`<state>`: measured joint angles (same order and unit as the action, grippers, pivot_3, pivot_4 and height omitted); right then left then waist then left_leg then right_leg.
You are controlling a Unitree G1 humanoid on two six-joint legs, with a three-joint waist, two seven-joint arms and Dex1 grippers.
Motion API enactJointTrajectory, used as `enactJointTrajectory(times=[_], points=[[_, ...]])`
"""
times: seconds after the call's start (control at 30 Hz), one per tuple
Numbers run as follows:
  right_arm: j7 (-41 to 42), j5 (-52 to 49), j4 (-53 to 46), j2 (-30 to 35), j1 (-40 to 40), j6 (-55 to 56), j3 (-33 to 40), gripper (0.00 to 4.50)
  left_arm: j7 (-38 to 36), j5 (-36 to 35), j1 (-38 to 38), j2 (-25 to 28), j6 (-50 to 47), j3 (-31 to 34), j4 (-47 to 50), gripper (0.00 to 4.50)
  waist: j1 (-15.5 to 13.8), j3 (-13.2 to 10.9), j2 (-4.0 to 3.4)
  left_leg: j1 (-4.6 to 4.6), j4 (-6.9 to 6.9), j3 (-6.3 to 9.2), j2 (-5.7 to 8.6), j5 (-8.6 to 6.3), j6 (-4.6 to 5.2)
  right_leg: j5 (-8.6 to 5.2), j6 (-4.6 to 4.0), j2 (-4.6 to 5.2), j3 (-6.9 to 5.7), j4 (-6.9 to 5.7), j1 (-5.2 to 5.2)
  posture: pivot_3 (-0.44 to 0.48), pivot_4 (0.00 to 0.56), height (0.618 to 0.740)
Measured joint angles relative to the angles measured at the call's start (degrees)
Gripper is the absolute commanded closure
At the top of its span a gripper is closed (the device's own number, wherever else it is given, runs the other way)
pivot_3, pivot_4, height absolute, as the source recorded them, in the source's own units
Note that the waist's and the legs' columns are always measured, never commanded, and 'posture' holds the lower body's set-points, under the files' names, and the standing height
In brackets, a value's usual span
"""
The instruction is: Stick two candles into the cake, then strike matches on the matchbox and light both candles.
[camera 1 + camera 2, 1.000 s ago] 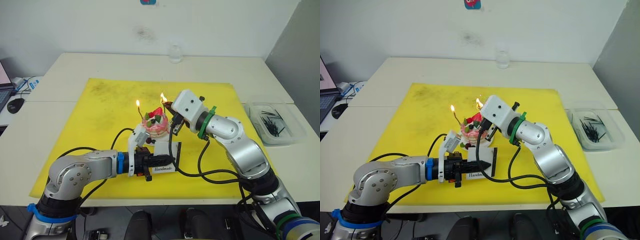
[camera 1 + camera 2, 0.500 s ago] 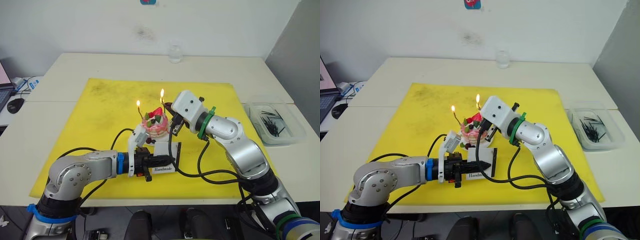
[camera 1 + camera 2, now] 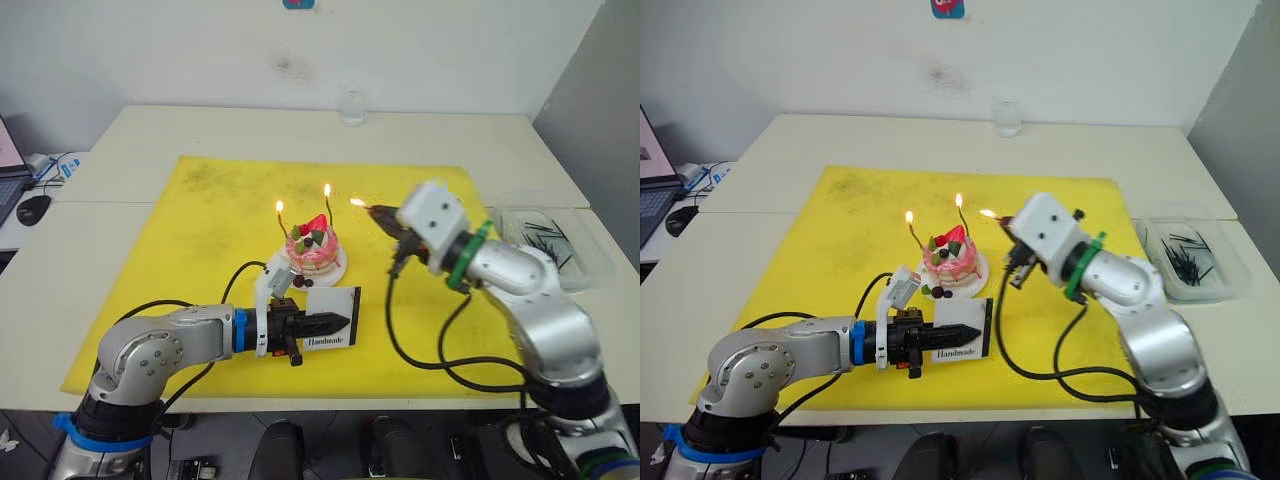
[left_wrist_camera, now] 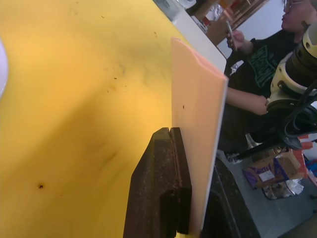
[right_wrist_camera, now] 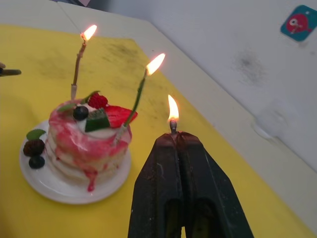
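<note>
- Right gripper (image 5: 174,136): fingers closed on a burning match (image 5: 173,125), held above the yellow mat (image 3: 220,210), right of the cake.
- Left gripper (image 4: 181,144): clamped on the matchbox (image 3: 330,318), stood on edge, near side of the cake.
- Cake (image 3: 311,250): mat centre, on white plate (image 5: 69,188).
- Candles (image 5: 133,106): two, both lit, standing in the cake.
- Matches (image 3: 545,245): in a clear tray (image 3: 590,270), far right.

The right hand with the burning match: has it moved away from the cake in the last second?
Yes. The right hand, shut on the lit match, has pulled back to the robot's right, leaving a gap between it and the cake, whose two candles both burn.
</note>
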<state>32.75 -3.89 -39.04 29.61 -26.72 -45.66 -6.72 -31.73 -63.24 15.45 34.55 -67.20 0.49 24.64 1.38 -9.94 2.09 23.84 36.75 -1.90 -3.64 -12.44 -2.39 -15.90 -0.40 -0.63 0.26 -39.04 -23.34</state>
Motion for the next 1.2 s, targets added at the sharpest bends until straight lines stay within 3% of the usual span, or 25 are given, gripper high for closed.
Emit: enactJointTrajectory(times=[0.13,0.27,0.4,0.7,0.8,1.13,1.2], points=[[1.0,0.4,0.9,8.4,4.6,0.4,7.3,4.47,0.0,0.0,-0.2,0.0,0.0,0.1,0.0,4.50,0.0,0.0,0.00,-0.02,0.01,-0.01,0.04,0.00,0.00,0.00,-0.01,-0.01,0.01,0.00,0.00,0.000,0.150,0.740],[0.3,2.3,10.1,15.2,8.8,2.7,16.7,4.47,0.2,0.0,-0.4,-0.4,0.0,0.2,0.0,4.50,0.0,0.0,0.02,-0.01,0.01,-0.08,0.08,-0.01,0.01,0.00,-0.01,-0.01,0.07,0.03,0.01,0.000,0.150,0.740],[-1.6,2.5,18.8,16.1,9.4,3.0,22.0,4.47,1.2,0.0,-0.4,-1.7,0.0,0.0,0.0,4.50,0.2,0.0,0.02,-0.04,0.00,-0.07,0.05,-0.01,0.02,0.00,-0.01,-0.07,0.13,0.01,0.01,0.000,0.150,0.740],[-6.0,-0.2,36.8,13.3,5.6,0.3,26.2,4.47,2.7,0.0,-1.2,-3.6,-0.1,-0.1,0.2,4.50,0.3,0.0,-0.03,-0.05,0.00,-0.13,0.09,-0.01,0.02,0.00,0.00,-0.14,0.21,0.00,0.01,0.000,0.150,0.740],[-7.9,-0.3,39.8,12.9,4.7,0.2,26.4,3.87,3.2,0.0,-1.7,-4.2,-0.1,-0.2,0.2,4.50,0.2,0.0,-0.03,-0.04,0.00,-0.15,0.09,-0.01,0.02,0.00,0.01,-0.17,0.24,0.01,0.00,0.000,0.150,0.740],[-10.8,-2.5,40.6,12.2,3.4,3.2,28.2,0.32,3.9,0.0,-2.4,-4.5,-0.1,-0.1,0.3,4.50,0.2,0.0,-0.06,-0.05,0.00,-0.16,0.08,-0.01,0.02,0.00,0.01,-0.20,0.24,0.00,0.00,0.000,0.150,0.740],[-10.6,-3.2,38.4,12.2,3.8,3.7,28.2,0.02,4.3,-0.3,-2.4,-4.5,-0.3,0.0,0.3,4.50,0.2,0.0,-0.06,-0.05,0.00,-0.16,0.08,-0.01,0.02,0.01,0.02,-0.19,0.24,-0.01,0.00,0.000,0.150,0.740]])
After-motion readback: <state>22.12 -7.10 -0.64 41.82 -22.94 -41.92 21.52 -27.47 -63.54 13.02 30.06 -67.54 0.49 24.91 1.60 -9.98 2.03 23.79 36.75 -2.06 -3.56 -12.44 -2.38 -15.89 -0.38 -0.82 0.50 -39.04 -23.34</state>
